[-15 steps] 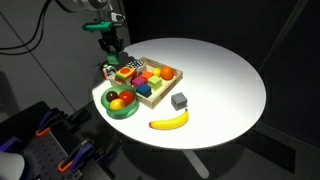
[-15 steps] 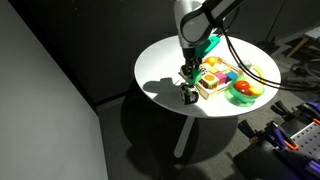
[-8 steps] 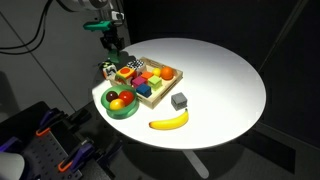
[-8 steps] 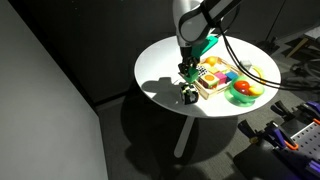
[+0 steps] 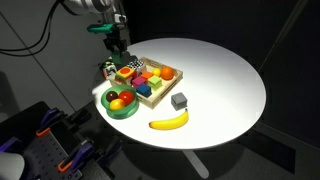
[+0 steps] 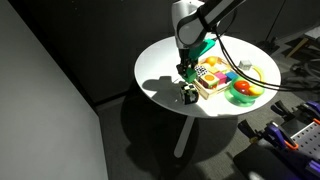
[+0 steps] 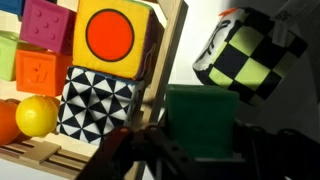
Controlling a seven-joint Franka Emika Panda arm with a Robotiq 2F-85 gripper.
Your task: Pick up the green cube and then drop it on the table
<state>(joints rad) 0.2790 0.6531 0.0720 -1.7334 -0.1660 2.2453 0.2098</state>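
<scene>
In the wrist view my gripper (image 7: 200, 135) is shut on the green cube (image 7: 200, 118), a finger on each side of it. In both exterior views the gripper (image 5: 114, 60) (image 6: 186, 72) hangs over the white table's (image 5: 220, 80) edge, beside the wooden tray (image 5: 152, 97) of coloured blocks. The cube is too small to make out there. A black-and-yellow checkered block (image 7: 245, 55) lies just beyond the cube, and it also shows in an exterior view (image 6: 189, 95).
The tray (image 7: 165, 60) stands close to the left of the cube, with a red-dot block (image 7: 110, 35) and a black-and-white block (image 7: 95, 105) in it. A green bowl (image 5: 122, 104) of fruit, a dark grey cube (image 5: 179, 100) and a banana (image 5: 169, 122) lie near the front edge.
The arm has moved a little sideways and slightly down with the gripper still shut on the green cube. Nothing else has moved.
</scene>
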